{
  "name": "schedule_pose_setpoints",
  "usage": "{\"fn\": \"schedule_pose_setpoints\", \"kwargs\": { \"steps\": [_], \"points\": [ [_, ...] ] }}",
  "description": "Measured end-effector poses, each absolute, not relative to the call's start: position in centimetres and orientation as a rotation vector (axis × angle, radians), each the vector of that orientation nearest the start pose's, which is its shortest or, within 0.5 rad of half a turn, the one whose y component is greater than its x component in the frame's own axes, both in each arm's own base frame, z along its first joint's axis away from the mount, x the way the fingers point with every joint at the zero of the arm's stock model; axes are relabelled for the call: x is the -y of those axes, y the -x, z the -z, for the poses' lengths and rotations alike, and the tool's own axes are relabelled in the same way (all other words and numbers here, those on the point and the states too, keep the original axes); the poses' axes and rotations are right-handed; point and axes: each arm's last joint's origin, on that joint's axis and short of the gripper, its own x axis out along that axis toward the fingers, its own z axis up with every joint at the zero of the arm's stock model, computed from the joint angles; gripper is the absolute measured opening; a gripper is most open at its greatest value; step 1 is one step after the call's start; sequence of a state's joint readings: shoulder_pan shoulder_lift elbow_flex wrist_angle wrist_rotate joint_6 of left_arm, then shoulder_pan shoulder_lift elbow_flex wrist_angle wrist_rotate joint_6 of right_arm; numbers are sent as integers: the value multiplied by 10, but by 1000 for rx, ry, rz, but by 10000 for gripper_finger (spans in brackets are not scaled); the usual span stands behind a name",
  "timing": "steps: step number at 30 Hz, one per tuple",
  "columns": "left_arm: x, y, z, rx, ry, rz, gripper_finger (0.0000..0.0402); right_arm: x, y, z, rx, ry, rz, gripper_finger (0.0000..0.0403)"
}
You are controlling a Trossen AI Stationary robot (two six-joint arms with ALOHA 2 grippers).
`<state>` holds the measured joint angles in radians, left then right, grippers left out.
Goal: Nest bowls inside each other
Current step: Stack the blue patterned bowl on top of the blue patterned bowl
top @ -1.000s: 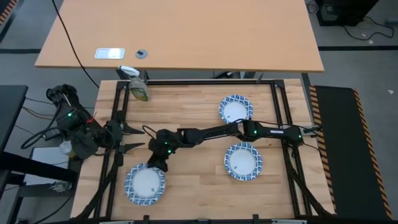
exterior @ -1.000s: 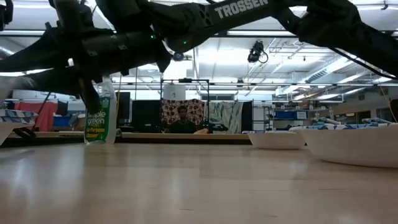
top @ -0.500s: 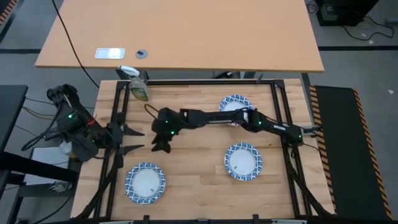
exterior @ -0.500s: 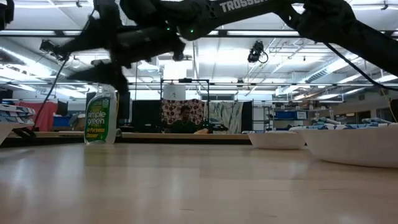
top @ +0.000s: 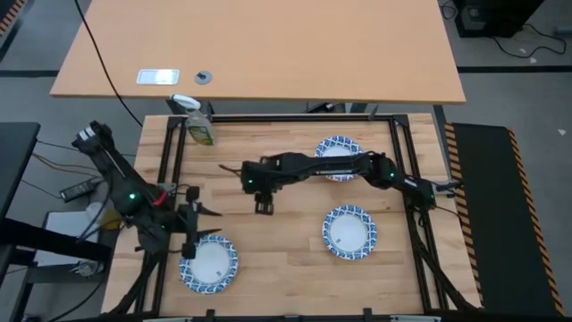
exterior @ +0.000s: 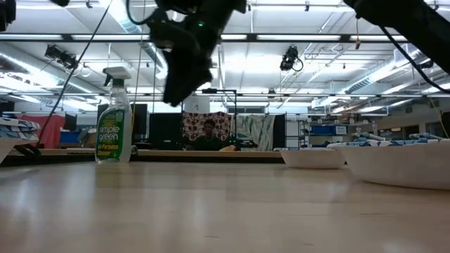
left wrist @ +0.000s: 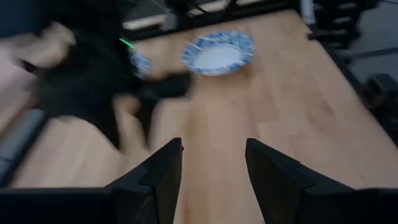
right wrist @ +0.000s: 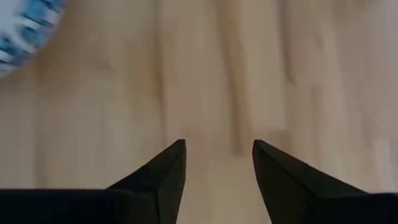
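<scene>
Three blue-rimmed white bowls rest on their bases on the wooden table: one near left (top: pixel 208 266), one near right (top: pixel 349 231), one far right (top: pixel 339 156). My left gripper (top: pixel 209 225) hangs open just beyond the near-left bowl's far rim, its fingers pointing toward the table's right; in its wrist view it (left wrist: pixel 213 149) has bare wood between its fingers and a bowl (left wrist: pixel 217 53) farther off. My right gripper (top: pixel 264 206) hangs open above the table's middle, pointing steeply down at bare wood (right wrist: pixel 219 149), with a bowl's rim (right wrist: pixel 25 28) at the picture's corner.
A spray bottle (top: pixel 198 125) with a yellow-green label stands at the table's far left corner. A black frame (top: pixel 398 152) runs round the table. Bare wood lies between the bowls. In the low view two bowls (exterior: pixel 313 156) show at the right.
My right gripper has drawn away from the near-left bowl, risen, gone toward the table's middle and tipped to point steeply down. My left gripper has come down from the table's left edge toward the near edge, close to that bowl's far rim. The bowls have stayed put.
</scene>
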<state>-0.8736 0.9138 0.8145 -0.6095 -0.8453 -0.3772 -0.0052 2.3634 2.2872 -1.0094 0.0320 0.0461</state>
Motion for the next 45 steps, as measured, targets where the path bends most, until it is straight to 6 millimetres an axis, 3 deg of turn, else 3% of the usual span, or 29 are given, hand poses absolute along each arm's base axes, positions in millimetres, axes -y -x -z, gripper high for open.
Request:
{"fn": "schedule_pose_setpoints", "kwargs": {
  "steps": [5, 11, 17, 23, 31, 36, 40, 45],
  "points": [
    [126, -132, -275, -451, -112, 44, 181, 2, -476, -231, -1197, 6, 145, 181],
    [123, -133, -262, -474, -133, 29, 181, 0, -411, -231, -1222, 47, 391, 172],
    [101, -154, -256, -551, -105, -7, 181, 12, -351, -221, -1200, 0, 546, 177],
    [79, -172, -260, -540, -114, 16, 181, 28, -312, -199, -1293, -82, 592, 214],
    [61, -180, -261, -537, -129, -54, 181, 45, -295, -172, -1359, -103, 608, 286],
    [60, -181, -261, -538, -120, -59, 181, 54, -289, -156, -1343, -95, 573, 301],
    [61, -180, -261, -544, -119, -55, 181, 62, -287, -152, -1342, -99, 583, 276],
    [62, -180, -261, -543, -109, -56, 181, 64, -291, -156, -1322, -68, 556, 201]
  ]
}}
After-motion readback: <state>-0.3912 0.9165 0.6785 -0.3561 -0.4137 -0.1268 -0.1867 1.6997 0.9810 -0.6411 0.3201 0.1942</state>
